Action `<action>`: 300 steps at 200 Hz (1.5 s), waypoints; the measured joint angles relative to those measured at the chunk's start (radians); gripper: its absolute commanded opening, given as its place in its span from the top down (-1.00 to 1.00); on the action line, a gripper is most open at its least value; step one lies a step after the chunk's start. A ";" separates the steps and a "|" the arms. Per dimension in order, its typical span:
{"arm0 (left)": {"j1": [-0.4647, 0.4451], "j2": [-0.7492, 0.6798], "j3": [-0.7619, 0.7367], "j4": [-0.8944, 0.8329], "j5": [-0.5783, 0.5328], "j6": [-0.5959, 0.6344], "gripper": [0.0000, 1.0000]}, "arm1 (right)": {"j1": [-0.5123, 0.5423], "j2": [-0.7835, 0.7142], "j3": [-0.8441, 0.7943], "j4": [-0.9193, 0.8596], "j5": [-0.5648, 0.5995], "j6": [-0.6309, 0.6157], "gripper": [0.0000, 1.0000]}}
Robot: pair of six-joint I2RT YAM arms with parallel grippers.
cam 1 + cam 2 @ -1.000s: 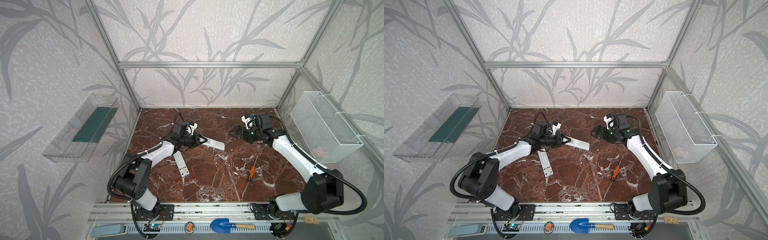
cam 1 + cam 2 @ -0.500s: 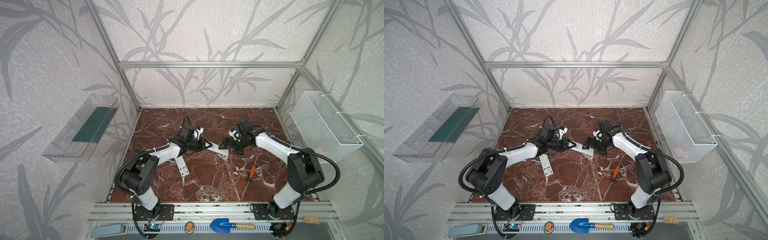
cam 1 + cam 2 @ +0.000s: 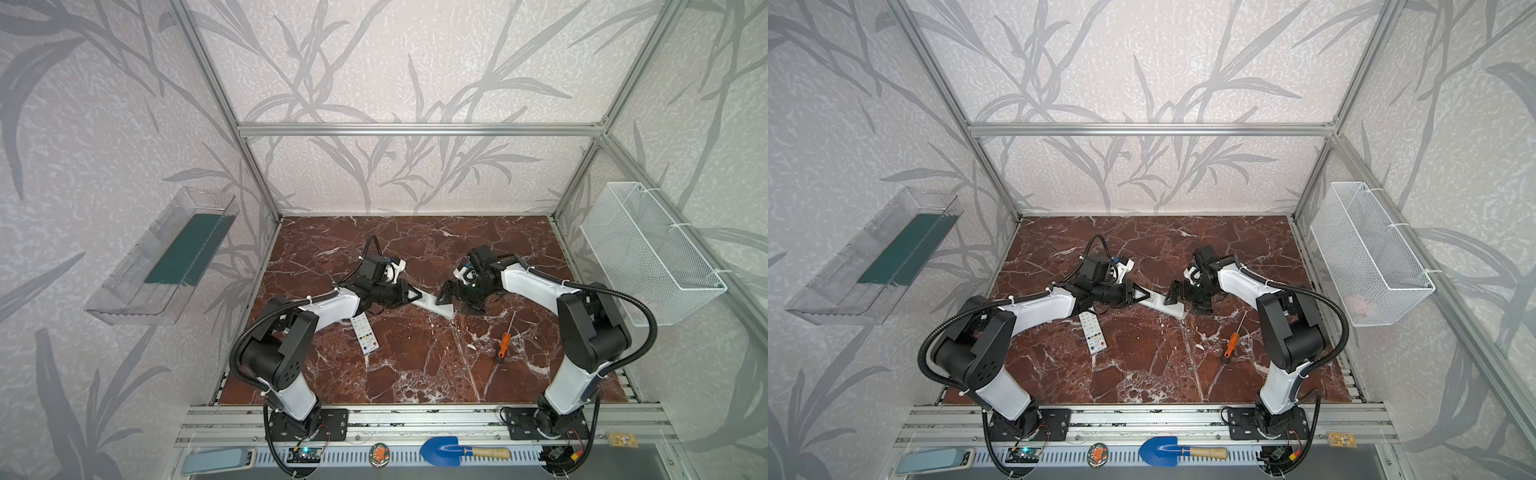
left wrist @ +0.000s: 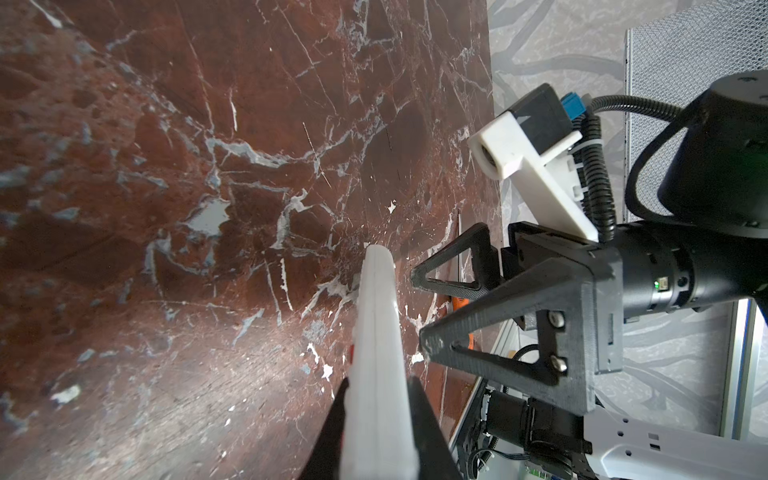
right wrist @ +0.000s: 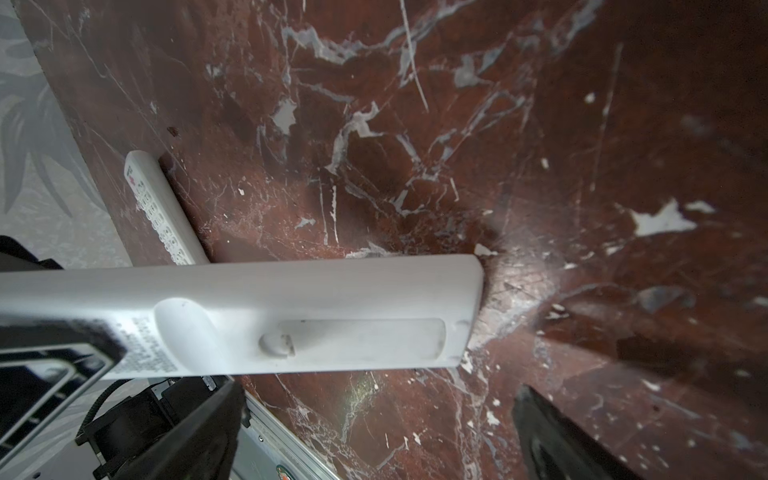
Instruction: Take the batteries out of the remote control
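- The left jaws were nearly closed on 1 end of the white remote (image 3: 434,305), gripping it across its thin body. In the left wrist view only the narrow side seam of that remote (image 4: 376,353) showed.
- That hold looked deliberate: the remote was turned on its long edge above the counter (image 3: 415,374), so its back faced the right arm instead of lying face down.
- The right wrist view looked straight at that back, where the battery cover (image 5: 361,338) with its thumb notch sat flush and shut.
- The batteries were not visible anywhere. I judged them to be inside the remote, behind that cover.
- The right jaws were spread wide and held nothing. They sat just beside the remote's free end, placed, it seemed, to reach the cover while the left arm steadied the body.
- Whether the free end touched the counter could not be told.
- A 2nd remote (image 3: 365,337) lay buttons up near the left arm, untouched.
- An orange-handled screwdriver (image 3: 503,345) lay well apart on the right arm's side.
- The task looked early: the cover had to come off first.
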 measured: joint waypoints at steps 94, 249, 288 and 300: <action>0.000 0.000 -0.001 0.000 0.000 0.005 1.00 | 0.000 0.030 0.000 0.062 0.000 -0.012 -0.83; 0.002 0.001 -0.005 -0.006 -0.003 -0.004 1.00 | -0.005 0.043 -0.042 0.161 -0.041 -0.018 -0.65; 0.005 0.004 -0.005 -0.005 0.000 -0.007 1.00 | -0.003 0.041 -0.049 0.173 -0.036 -0.026 -0.64; 0.005 0.004 -0.005 -0.006 0.000 -0.011 1.00 | 0.000 0.040 -0.049 0.174 -0.032 -0.031 -0.64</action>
